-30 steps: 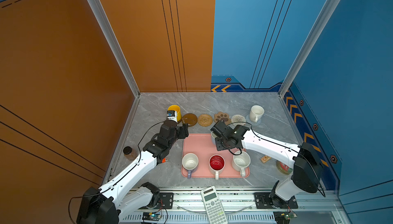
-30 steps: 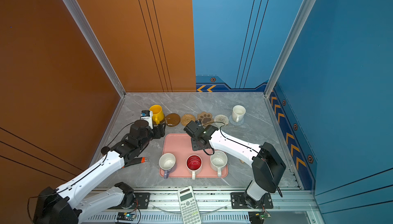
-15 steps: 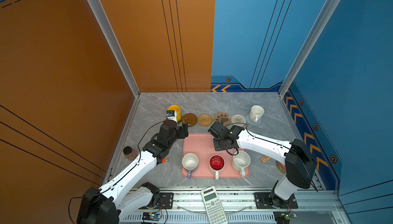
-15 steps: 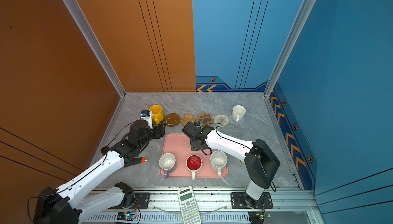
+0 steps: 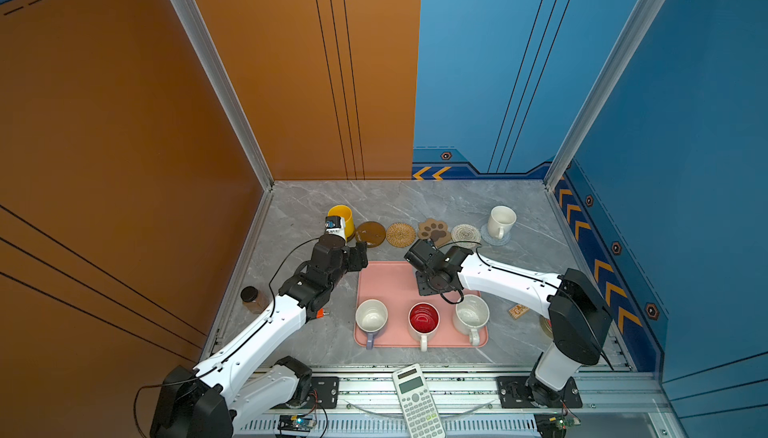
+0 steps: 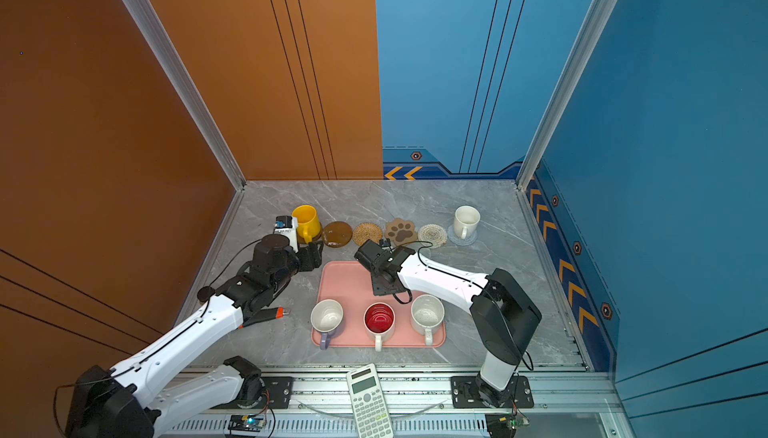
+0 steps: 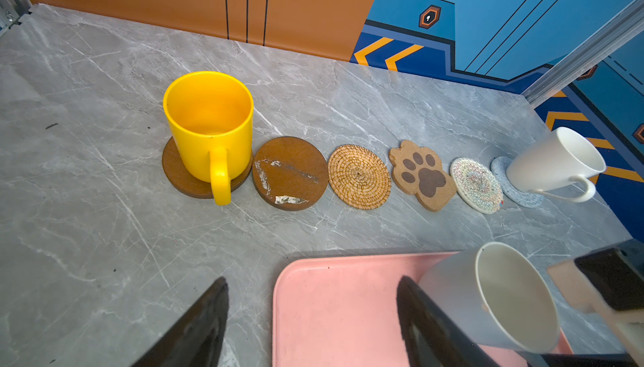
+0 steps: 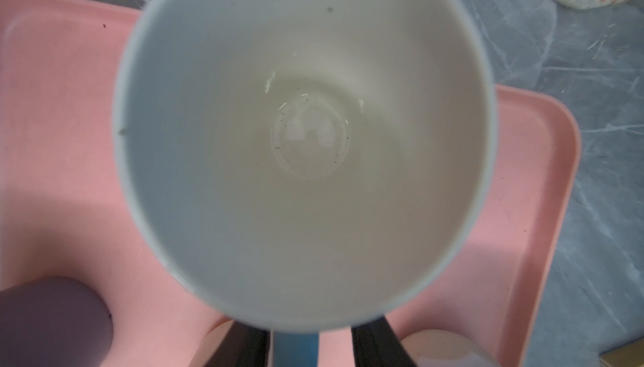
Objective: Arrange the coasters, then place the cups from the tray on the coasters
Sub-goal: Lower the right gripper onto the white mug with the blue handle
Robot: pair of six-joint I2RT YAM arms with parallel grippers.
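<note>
**Top views (both).** Right gripper (image 5: 417, 251) sits low over the tray (image 5: 386, 282), at the edge facing the coasters, and hides the blue cup under it. Left gripper (image 5: 359, 255) is spread wide and empty, just beside the tray's corner.
- Risk: the arms are close, so a lift toward the paw coaster (image 5: 433, 230) could bump the left gripper.
- Risk: the cable (image 5: 451, 301) loops over the speckled cup (image 5: 471, 315) and may snag it.
- Calculator (image 5: 415, 400): print too small to read.

**Left wrist.** Blue cup (image 7: 488, 299) stands on the tray. No writing on cups or coasters.

**Right wrist.** Fingers (image 8: 244, 348) straddle the handle (image 8: 294, 348), with a gap on one side. Clamped or not, cannot tell.
- Risk: a handle-only hold lets the cup swing and land off-centre.
- No writing.
</note>
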